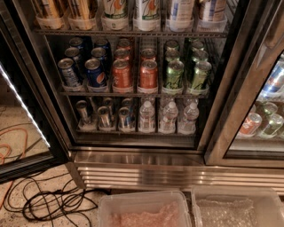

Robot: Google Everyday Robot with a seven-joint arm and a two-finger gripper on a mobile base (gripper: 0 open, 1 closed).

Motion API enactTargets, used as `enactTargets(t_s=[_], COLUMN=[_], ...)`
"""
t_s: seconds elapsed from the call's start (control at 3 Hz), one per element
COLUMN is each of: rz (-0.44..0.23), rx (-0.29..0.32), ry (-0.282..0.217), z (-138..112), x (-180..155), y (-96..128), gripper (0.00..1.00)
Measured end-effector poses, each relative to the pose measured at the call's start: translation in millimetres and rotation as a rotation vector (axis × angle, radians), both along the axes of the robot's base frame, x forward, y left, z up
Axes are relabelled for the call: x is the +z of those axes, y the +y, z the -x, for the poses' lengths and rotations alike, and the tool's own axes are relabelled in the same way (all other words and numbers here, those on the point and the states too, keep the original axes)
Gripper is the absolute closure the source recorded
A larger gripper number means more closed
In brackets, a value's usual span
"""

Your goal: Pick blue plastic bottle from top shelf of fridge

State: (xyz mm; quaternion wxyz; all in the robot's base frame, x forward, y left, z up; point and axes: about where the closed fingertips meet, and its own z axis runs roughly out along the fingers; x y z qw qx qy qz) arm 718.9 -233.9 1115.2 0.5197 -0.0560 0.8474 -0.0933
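Note:
The fridge (137,166) stands in front of me with its left glass door swung open. The top shelf (133,32) runs along the upper edge of the camera view. Only the lower parts of the tall bottles on it show. The blue plastic bottle (179,11) with its white label and blue print stands at the right end of the shelf, beside another bottle with blue print. Its cap is out of view. Another bottle (212,9) stands to its left. My gripper is not in view.
Soda cans (122,73) fill the middle rack; small water bottles (168,117) and cans fill the lower one. The open door (26,119) stands at the left, the shut right door (248,88) at the right. Cables (53,201) lie on the floor. Two clear bins (144,210) sit below.

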Motion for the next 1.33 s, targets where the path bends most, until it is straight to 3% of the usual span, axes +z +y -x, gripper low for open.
enactTargets(t_s=[1.0, 1.33], rz=[-0.004, 0.003], rx=[-0.011, -0.006], ry=[-0.062, -0.059], z=[0.4, -0.9], x=[19.8, 23.8], y=[-0.8, 0.3], gripper=[1.00, 1.00])
